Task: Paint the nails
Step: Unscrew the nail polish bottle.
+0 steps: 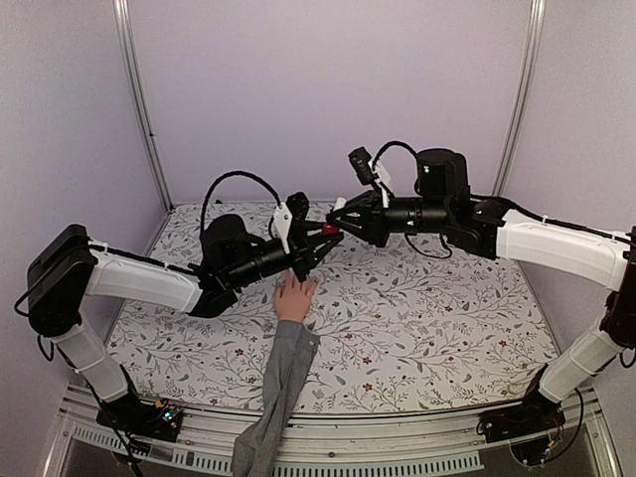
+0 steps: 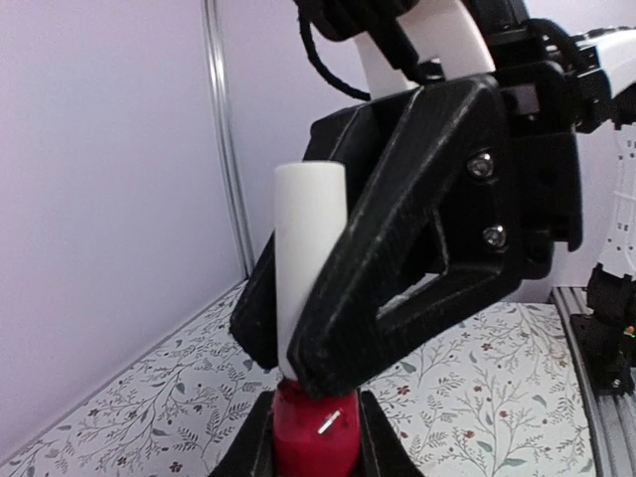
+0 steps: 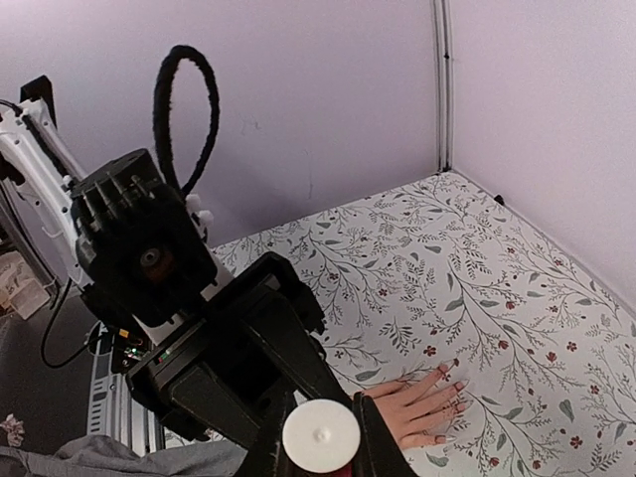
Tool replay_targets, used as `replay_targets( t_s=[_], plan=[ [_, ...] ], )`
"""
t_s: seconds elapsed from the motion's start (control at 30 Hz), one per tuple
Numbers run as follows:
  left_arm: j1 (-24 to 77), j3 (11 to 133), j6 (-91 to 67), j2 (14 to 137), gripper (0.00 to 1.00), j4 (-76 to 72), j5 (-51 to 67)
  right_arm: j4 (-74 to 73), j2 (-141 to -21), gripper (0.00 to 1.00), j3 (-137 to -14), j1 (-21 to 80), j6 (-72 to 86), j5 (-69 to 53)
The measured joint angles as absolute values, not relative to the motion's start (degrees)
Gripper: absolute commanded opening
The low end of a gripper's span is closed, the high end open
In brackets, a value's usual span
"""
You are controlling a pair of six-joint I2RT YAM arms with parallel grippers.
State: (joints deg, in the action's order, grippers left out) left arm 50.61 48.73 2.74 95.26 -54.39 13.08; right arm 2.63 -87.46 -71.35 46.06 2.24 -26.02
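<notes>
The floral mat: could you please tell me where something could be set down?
Bare mat lies right of the mannequin hand, and between the grey sleeve and left arm. Crowded: near the hand, where the left gripper and right gripper meet on the red bottle and white cap.

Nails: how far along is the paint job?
Done: the left gripper is shut on the red polish bottle and the right gripper is shut on its white cap, both in the air near the mannequin hand. In hand: uncapping; the cap looks still seated on the bottle, and no brush is visible. Left: draw the brush and paint. The nails are too small to tell whether any carry polish.
</notes>
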Motion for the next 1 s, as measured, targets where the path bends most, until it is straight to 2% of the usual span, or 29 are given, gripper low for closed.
replay_targets(
  t_s=[0.23, 0.37, 0.43, 0.5, 0.6, 0.8, 1.0],
  plan=[
    [47.5, 48.6, -5.3, 95.2, 0.00, -59.0, 33.1, 1.1, -85.5, 0.00, -71.4, 46.1, -5.3, -35.4],
    [47.2, 48.7, -8.8, 95.5, 0.00, -61.0, 40.0, -0.6, -85.1, 0.01, -71.8, 46.1, -8.7, -40.2],
    [47.2, 48.7, -9.7, 95.7, 0.00, -61.5, 41.7, -1.3, -85.1, 0.12, -71.9, 46.1, -9.7, -41.5],
    [47.2, 48.7, -10.0, 95.8, 0.00, -61.6, 42.4, -1.8, -85.1, 0.29, -71.9, 46.1, -10.3, -42.1],
    [47.4, 48.7, -9.7, 95.8, 0.00, -61.9, 43.0, -2.0, -85.1, 0.46, -72.0, 46.2, -10.5, -42.2],
    [48.4, 48.7, -7.6, 95.5, 0.00, -61.6, 39.1, -1.8, -85.1, 0.57, -72.0, 46.5, -9.7, -39.8],
    [48.7, 48.1, -4.6, 93.6, 0.00, -59.0, 27.2, -0.3, -85.1, 0.60, -72.0, 46.4, -6.9, -35.6]
  ],
)
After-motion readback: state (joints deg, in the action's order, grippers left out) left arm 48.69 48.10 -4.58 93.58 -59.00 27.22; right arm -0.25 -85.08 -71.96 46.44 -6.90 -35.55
